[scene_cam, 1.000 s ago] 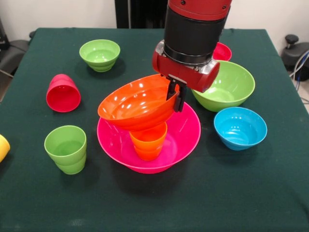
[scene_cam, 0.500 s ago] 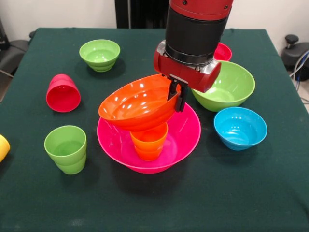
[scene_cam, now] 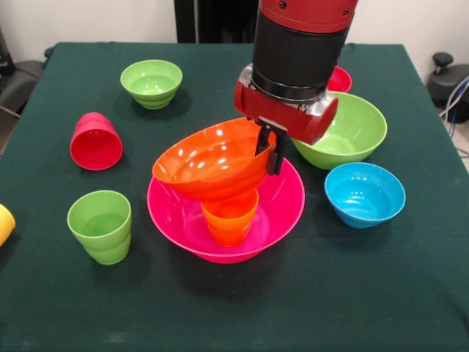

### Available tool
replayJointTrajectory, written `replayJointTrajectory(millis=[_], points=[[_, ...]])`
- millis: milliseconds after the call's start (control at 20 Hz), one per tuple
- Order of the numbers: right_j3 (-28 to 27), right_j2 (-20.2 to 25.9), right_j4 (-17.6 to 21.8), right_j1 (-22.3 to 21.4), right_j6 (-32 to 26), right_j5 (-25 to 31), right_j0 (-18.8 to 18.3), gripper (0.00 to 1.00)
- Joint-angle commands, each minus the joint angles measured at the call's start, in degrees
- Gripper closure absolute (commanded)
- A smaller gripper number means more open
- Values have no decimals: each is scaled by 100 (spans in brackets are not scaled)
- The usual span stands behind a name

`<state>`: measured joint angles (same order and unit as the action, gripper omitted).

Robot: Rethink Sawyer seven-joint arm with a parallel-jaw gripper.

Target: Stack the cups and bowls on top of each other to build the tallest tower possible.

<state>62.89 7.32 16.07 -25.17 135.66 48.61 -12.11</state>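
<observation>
**Spotter:** What's closest to the camera on your feed?

**Operator:** I see the green cup (scene_cam: 100, 225) standing upright at the near left, with a sliver of the yellow cup (scene_cam: 4, 224) at the left edge. Just right of the green one sits the pink bowl (scene_cam: 282, 213), and the orange cup (scene_cam: 230, 216) stands upright inside it.

**Spotter:** And the claw?

**Operator:** The gripper (scene_cam: 268, 149) is clamped on the far-right rim of the orange bowl (scene_cam: 209, 161), one finger inside, one outside. I have the bowl tilted, its mouth facing the near left, its underside right at the orange cup's rim. I can't tell whether they touch.

**Spotter:** Anything crowding you?

**Operator:** The blue bowl (scene_cam: 364, 193) sits just right of the pink one. The large green bowl (scene_cam: 352, 132) is behind that, partly hidden by the wrist. The red cup (scene_cam: 95, 141) lies on its side at the left, well apart.

**Spotter:** Farthest back?

**Operator:** The small green bowl (scene_cam: 152, 83) at far left, and the red bowl (scene_cam: 340, 78) peeking out behind the arm.
</observation>
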Motion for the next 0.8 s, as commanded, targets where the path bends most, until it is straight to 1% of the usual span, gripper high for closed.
replayJointTrajectory(millis=[50, 500, 800], points=[[-253, 236, 183, 188, -531, 335, 103, 0], [-124, 207, 176, 141, -501, 180, 75, 0], [-172, 226, 120, 165, -479, 302, 72, 0]])
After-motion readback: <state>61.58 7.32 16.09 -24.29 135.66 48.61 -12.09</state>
